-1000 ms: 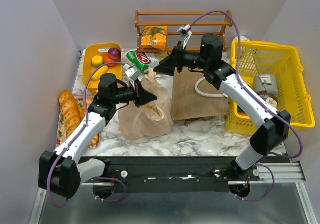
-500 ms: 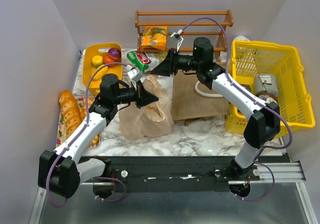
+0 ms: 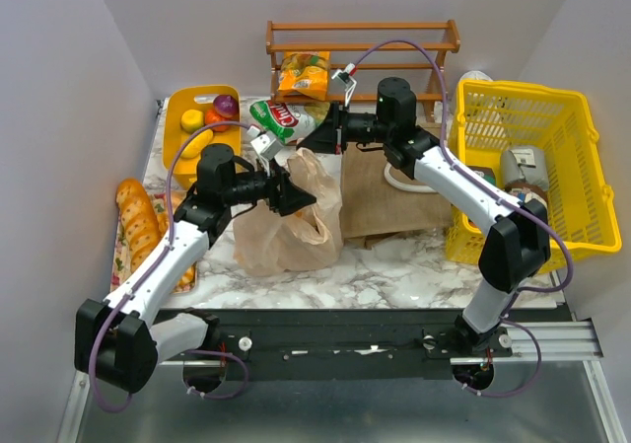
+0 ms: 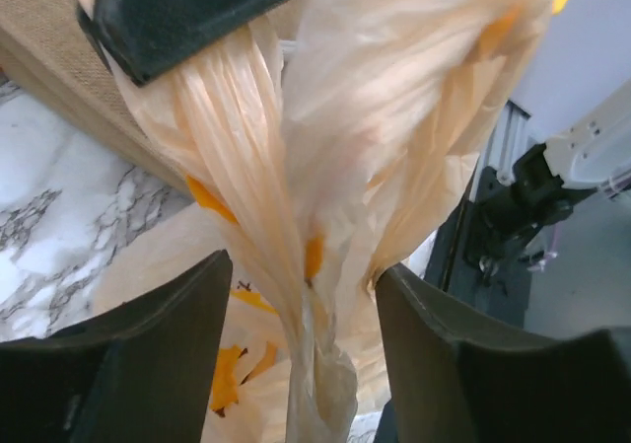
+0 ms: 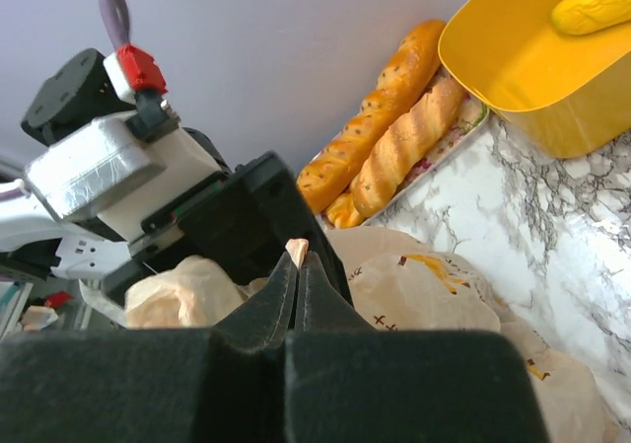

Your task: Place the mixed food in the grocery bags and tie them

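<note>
The bag (image 3: pixel 286 231) sits on the tabletop (image 3: pixel 394 265) beside the tote (image 3: pixel 380 196). It is thin, limp, slippery film, likely light. The left hand (image 3: pixel 304 198) is open, astride the twisted handle (image 4: pixel 281 216); the right hand (image 3: pixel 317 137) is closed, pinching a tip of film. Best hold, by judgement, is the bunched handle, not the loose wall.

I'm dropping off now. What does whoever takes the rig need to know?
Left gripper: open, straddling the plastic bag's gathered neck.
Right gripper: shut on that bag's top.
Tote: right of the bag; green packet behind the bag, outside both.
Done: bag bulges with contents; no knot visible.
Left: knot the bag, pack the packet, tie the tote.
</note>
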